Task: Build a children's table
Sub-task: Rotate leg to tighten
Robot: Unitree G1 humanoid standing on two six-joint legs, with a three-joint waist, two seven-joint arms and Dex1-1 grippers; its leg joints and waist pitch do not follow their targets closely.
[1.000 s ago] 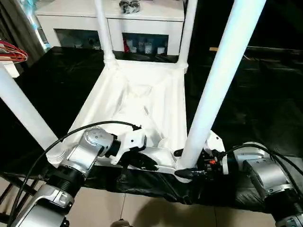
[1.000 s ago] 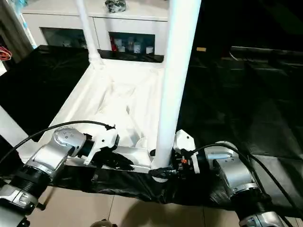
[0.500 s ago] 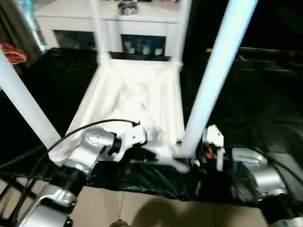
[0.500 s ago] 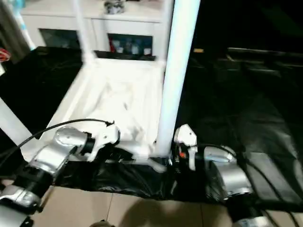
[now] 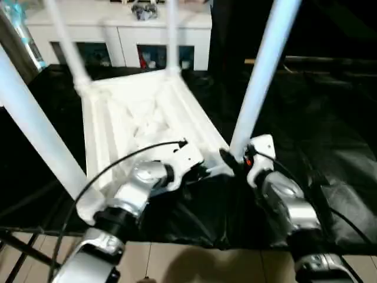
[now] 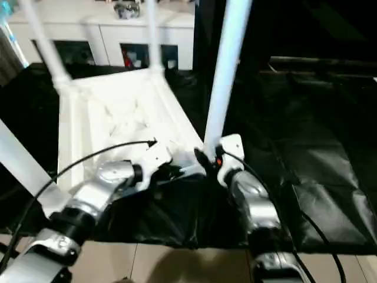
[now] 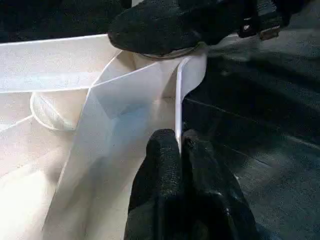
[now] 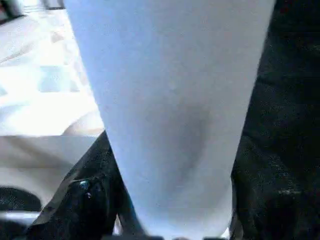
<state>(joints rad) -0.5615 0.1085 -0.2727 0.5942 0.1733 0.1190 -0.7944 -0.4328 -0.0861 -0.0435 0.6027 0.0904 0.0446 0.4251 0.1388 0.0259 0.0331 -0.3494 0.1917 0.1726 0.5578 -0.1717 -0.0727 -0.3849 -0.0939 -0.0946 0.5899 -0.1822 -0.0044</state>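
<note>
The children's table lies upside down, its white tabletop point(image 5: 141, 112) on black cloth with four white legs pointing up. My left gripper point(image 7: 179, 137) is shut on the thin rim of the tabletop's near edge, close to the near right corner. My right gripper point(image 5: 232, 156) is shut around the base of the near right leg point(image 5: 259, 76), with a black finger point(image 8: 92, 175) on one side of the leg point(image 8: 170, 110). The near left leg point(image 5: 35, 130) and the two far legs point(image 5: 68, 47) point(image 5: 172, 35) stand in their corner sockets.
A white glass-door cabinet point(image 5: 118, 29) stands behind the work. Black cloth point(image 5: 330, 130) covers the surface, with wide free room to the right. Tiled floor point(image 5: 194, 262) shows below the near edge, and a black cable point(image 5: 118, 162) arches over my left forearm.
The table has swung round on the cloth, with its near right corner now farther from me. Both grippers kept their holds and moved with it. The head view also shifted.
</note>
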